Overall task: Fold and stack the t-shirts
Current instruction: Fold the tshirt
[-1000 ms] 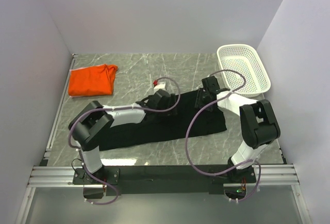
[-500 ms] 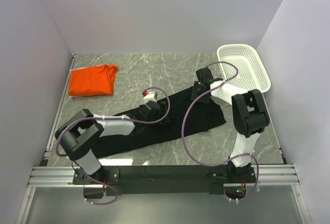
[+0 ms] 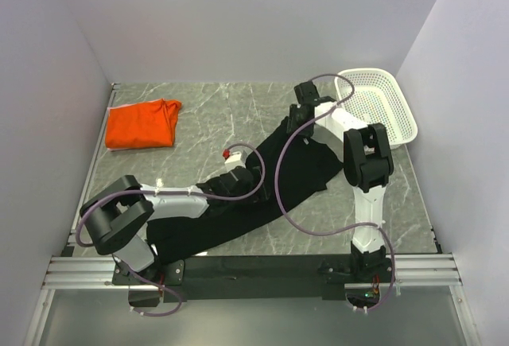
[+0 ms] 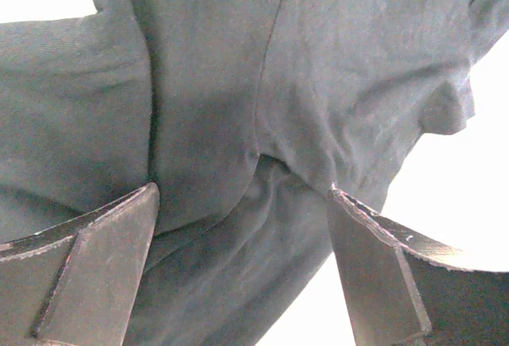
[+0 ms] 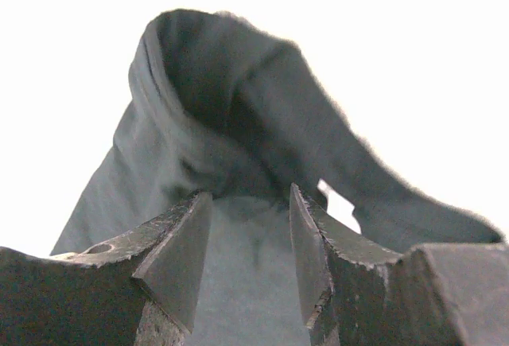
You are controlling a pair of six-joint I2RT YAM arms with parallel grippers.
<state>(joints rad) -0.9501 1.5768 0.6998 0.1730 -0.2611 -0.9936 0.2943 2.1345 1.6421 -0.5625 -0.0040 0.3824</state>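
The step in hand looks like the first fold of the black t-shirt (image 3: pixel 314 173), which is spread in a long diagonal band across the surface (image 3: pixel 207 115). The right claw (image 3: pixel 301 115) is part open at a bunched edge of that shirt. In its wrist view the dark cloth is gathered between the two fingers (image 5: pixel 179 250) and loops up in a fold just ahead of them, but I judge this mere contact and not a real grip. From the right claw the shirt slopes back and down toward the left claw (image 3: pixel 238 177), which sits low over the middle of the cloth with its jaws wide. Its wrist view shows fabric lying beneath and between the fingers (image 4: pixel 103 266) but nothing pinched. The orange t-shirt (image 3: pixel 141 126) lies well apart, off to the far left of the left claw, already in a compact heap. A white basket (image 3: pixel 386 107) stands just to the right of the right claw. The next move probably calls for the right claw to grip the edge and carry it across the body of the shirt while the left claw pins or takes hold of the cloth under it, so the garment doesn't slide. The slack hem nearest the bases is the part most likely to drag unevenly.
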